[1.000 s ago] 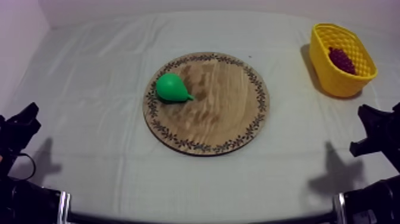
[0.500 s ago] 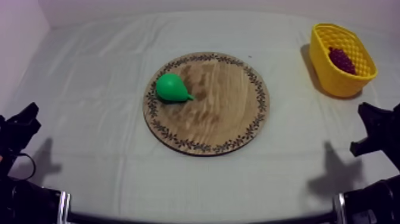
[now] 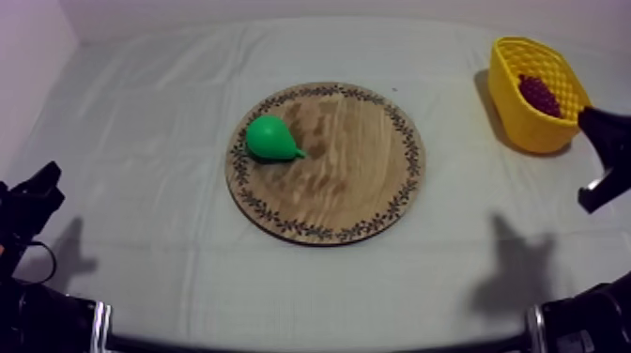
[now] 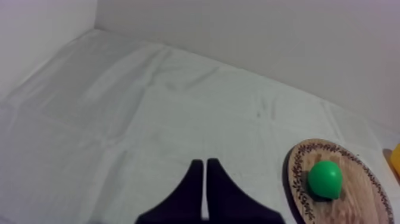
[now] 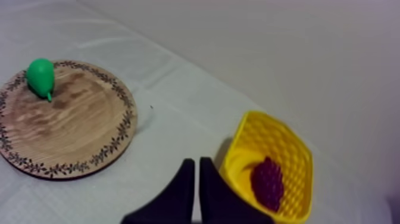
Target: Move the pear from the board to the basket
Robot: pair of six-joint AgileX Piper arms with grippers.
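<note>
On creased grey-white cloth, wooden board bearing pear, pale wall behind

Top view: from high over the table's near edge, slanting down across the cloth to the back wall; the whole wooden board and the yellow basket are in sight.
Left wrist view: low behind the left gripper, facing over the cloth toward the back wall, the wooden board partly cut off at the lower right.
Right wrist view: behind the right gripper, looking down on the yellow basket close by, with the wooden board farther off.
Shared: wooden board and pear in all three; grapes in the top and right wrist views.
</note>
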